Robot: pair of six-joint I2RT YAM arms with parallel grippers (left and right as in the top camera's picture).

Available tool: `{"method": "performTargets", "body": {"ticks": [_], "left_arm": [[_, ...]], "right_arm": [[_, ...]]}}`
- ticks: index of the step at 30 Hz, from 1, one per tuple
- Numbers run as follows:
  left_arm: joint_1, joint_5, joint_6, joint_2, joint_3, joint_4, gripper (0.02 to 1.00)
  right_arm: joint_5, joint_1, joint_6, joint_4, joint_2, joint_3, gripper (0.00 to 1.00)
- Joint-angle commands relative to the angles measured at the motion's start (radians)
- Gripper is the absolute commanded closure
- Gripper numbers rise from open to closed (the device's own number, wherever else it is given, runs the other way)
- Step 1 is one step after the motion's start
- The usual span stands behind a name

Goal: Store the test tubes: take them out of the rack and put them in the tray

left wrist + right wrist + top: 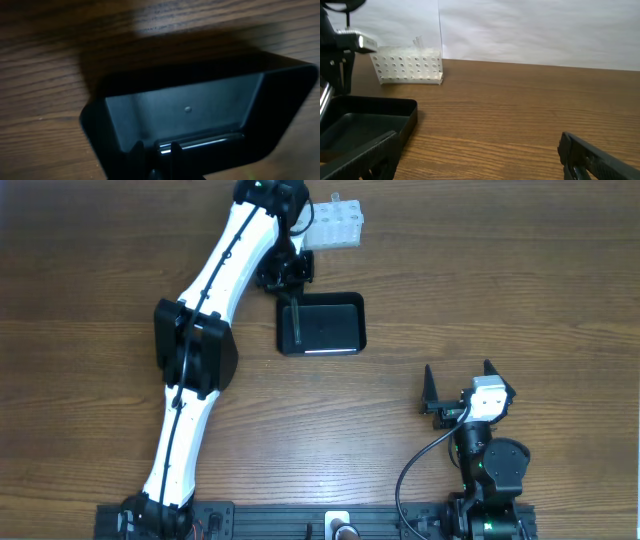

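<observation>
Rack stands just behind tray, left pincer holding test tube inside

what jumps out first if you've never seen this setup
The long white left arm stretches up the table to the black tray, where one test tube is held near the tray's left side. Just beyond the tray stands the clear rack at the far edge. The right pincer sits open at the lower right, well away from the tray.

Left arm over rack and tray
</observation>
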Motion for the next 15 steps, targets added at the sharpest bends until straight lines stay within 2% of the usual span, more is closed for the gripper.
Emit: {"method": "performTargets", "body": {"ticks": [1, 15], "left_arm": [[-0.012, 0.021, -0.014, 0.049, 0.005, -0.006, 0.972], [-0.015, 0.021, -0.014, 0.109, 0.005, 0.008, 0.958]], "right_arm": [[-0.015, -0.006, 0.003, -0.002, -0.010, -0.007, 0.009], [-0.015, -0.006, 0.003, -0.002, -0.010, -0.007, 0.007]]}}
